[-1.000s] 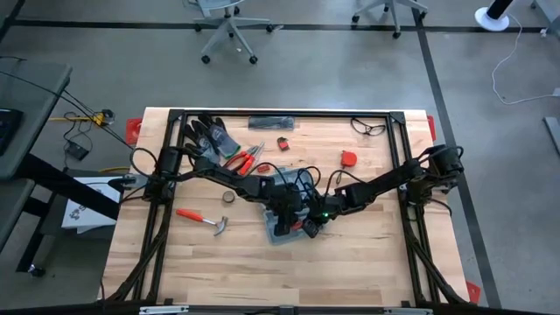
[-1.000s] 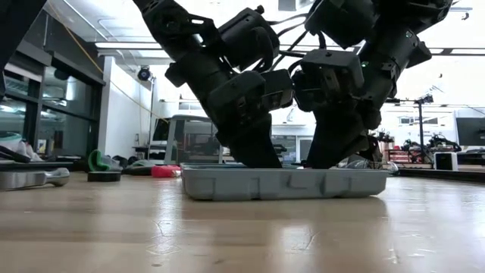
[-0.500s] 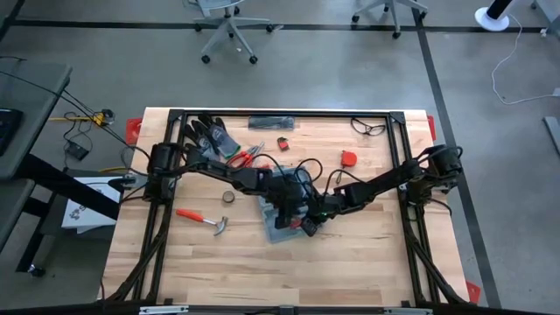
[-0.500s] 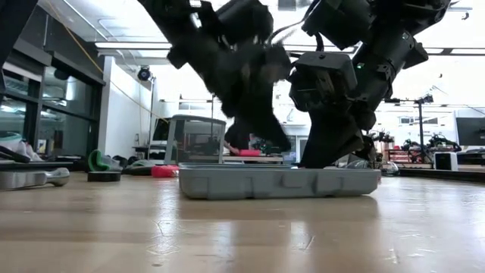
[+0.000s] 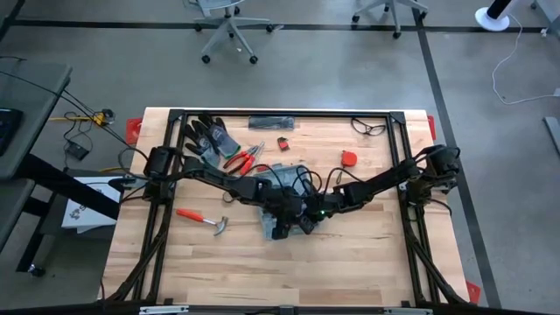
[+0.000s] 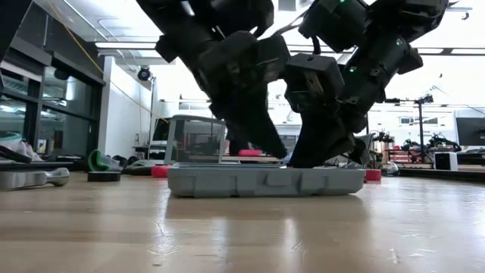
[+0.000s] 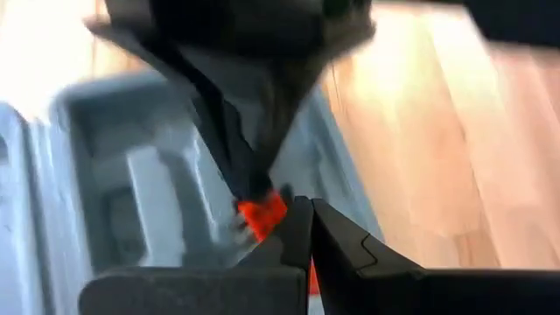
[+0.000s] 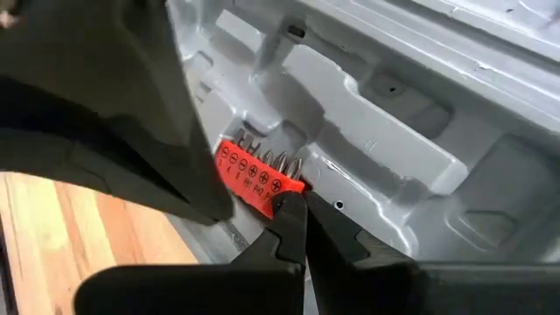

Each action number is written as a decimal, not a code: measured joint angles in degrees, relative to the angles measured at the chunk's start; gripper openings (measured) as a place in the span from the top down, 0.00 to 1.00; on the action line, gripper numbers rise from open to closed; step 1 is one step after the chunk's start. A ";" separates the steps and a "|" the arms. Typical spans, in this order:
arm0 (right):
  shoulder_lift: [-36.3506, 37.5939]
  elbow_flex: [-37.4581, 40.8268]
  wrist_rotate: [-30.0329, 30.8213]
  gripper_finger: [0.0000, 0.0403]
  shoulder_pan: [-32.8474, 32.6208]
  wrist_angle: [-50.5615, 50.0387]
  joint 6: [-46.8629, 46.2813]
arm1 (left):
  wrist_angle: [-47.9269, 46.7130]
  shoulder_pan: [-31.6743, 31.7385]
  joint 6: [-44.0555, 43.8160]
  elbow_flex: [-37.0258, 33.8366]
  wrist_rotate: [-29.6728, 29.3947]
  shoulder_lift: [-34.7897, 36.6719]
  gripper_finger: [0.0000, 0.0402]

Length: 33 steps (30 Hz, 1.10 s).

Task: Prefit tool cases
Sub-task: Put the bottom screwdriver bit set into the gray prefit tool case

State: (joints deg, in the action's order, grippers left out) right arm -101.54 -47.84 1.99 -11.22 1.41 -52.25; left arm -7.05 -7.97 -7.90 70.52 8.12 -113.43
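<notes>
Item: flat rectangular blue-grey plastic clamshell tool case, lying open near the middle of the pale wooden plank table, shallow tray resting flat on the boards in the low view. Interior shows moulded tool-shaped recesses, smooth matte walls, rounded corners.

Contents: small red plastic bit holder, a row of metal screwdriver bits standing in it, sitting against a recess wall; whether it is fully seated cannot be told.

Left gripper: fingers pressed together, tips raised above the case, over the red holder. Right gripper: fingers pressed together, tips touching or nearly touching the holder's edge. Neither pinches anything. Both arms meet over the case in the high view.

Step in hand, as judged: nudging the bit holder home into its recess. To do it well, push with closed tips along the holder's long edge, square to the pocket wall, while the other gripper steadies the light tray against sliding on the smooth wood. Press gently; the thin plastic will likely flex.

Other stock on table: orange-handled claw hammer, red-handled pliers, pair of dark textured gloves, small red round object, clear safety glasses, small roll of tape.
</notes>
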 joint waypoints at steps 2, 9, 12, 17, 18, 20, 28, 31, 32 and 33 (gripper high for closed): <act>0.47 0.02 1.21 1.00 -0.03 -0.16 -0.21 | -1.87 0.04 0.01 0.02 0.74 -0.10 1.00; 0.83 0.07 1.62 1.00 -0.02 0.04 -0.24 | -5.57 -0.67 0.02 -0.46 0.74 -0.17 1.00; 0.87 0.07 2.44 1.00 -0.04 0.27 -0.22 | -5.99 -0.85 0.02 -0.46 -1.79 -0.17 1.00; 0.90 0.07 4.07 1.00 -0.04 1.35 -0.19 | -6.14 -0.71 0.02 -0.46 -2.71 -0.17 1.00; 1.03 0.07 4.21 1.00 -0.04 1.50 -0.11 | -6.29 -0.68 0.05 -0.46 -2.77 -0.17 1.00; 1.23 0.07 4.55 1.00 -0.04 2.04 0.86 | -6.36 -0.68 0.47 -0.46 -2.90 -0.17 1.00; 1.44 0.05 4.94 1.00 -0.06 2.40 2.33 | -6.31 -0.68 0.88 -0.46 -3.28 -0.17 1.00; 1.41 0.02 4.34 1.00 0.15 2.46 2.82 | -6.34 -0.68 1.81 -0.46 -3.27 -0.17 1.00; 1.40 0.02 3.89 1.00 0.35 2.49 2.88 | -6.36 -0.68 2.04 -0.46 -3.26 -0.17 1.00; 1.40 0.00 3.69 1.00 0.57 2.47 3.17 | -6.36 -0.68 2.09 -0.46 -3.28 -0.17 1.00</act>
State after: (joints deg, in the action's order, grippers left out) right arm -100.14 -47.83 5.69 -10.66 3.88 -49.08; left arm -13.41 -8.64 -5.81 70.06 4.84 -113.60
